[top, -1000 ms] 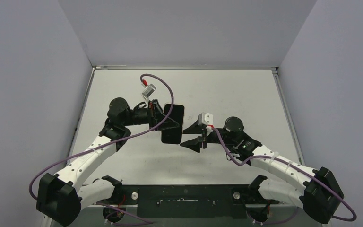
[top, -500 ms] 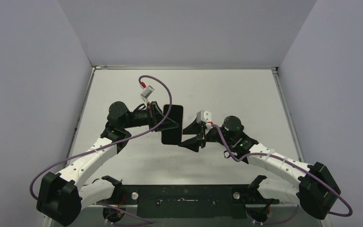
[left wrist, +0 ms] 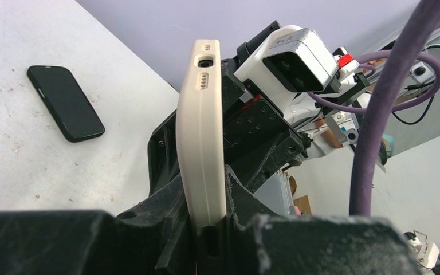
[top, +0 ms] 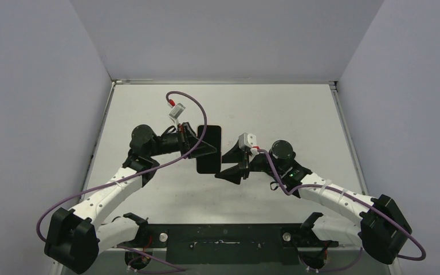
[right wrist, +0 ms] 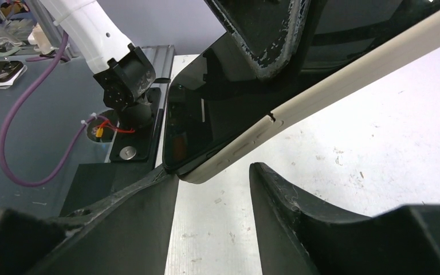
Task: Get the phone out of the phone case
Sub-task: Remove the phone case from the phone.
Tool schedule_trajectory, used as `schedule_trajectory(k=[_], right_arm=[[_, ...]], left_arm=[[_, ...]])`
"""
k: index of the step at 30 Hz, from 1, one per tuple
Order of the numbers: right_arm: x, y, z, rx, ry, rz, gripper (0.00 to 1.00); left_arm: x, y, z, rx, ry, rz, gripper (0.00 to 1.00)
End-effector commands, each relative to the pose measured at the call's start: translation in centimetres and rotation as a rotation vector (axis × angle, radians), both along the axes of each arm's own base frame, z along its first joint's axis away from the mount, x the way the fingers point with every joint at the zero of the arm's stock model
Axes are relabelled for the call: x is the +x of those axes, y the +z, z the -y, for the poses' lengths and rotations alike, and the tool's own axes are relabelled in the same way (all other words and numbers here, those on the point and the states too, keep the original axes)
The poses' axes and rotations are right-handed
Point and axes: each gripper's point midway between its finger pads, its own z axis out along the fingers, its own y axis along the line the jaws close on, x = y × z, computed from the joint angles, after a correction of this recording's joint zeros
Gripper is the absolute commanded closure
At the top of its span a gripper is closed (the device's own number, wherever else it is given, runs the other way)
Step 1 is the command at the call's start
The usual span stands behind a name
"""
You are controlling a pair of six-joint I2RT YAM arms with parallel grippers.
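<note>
The phone, black screen up, sits in a cream case point(top: 211, 136) held above the table's middle. My left gripper point(top: 205, 152) is shut on it by its left long edge. In the left wrist view the cream case point(left wrist: 201, 114) stands edge-on, clamped between the jaws of the left gripper point(left wrist: 203, 192). My right gripper point(top: 224, 164) is open, right beside the phone's right edge. In the right wrist view the phone's screen point(right wrist: 217, 109) and case edge point(right wrist: 321, 86) fill the top. The near corner rests at the tip of the left finger point(right wrist: 149, 206) of the open right gripper point(right wrist: 212, 180).
A second black phone point(left wrist: 65, 110) lies flat on the white table point(top: 298, 114) in the left wrist view; it does not show from above. Grey walls close the table in on three sides. The arms' base rail point(top: 223, 238) runs along the near edge.
My right gripper has barely moved, still beside the phone's right edge, staying open. My left gripper has kept the cased phone almost still.
</note>
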Motion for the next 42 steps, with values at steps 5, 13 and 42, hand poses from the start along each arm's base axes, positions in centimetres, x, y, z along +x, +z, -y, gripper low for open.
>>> schedule_trajectory(k=[5, 13, 42], right_arm=[[2.9, 4.0, 0.4, 0.122, -0.103, 0.090, 0.56], [7.5, 4.0, 2.2, 0.156, -0.289, -0.003, 0.63], [8.7, 4.9, 4.3, 0.204, -0.523, -0.525, 0.31]], left_arm=[[-0.9, 2.8, 0.0, -0.096, -0.028, 0.065, 1.00], [-2.6, 3.6, 0.9, -0.119, -0.124, 0.048, 1.00], [10.1, 3.3, -4.2, -0.212, 0.597, -0.001, 1.00]])
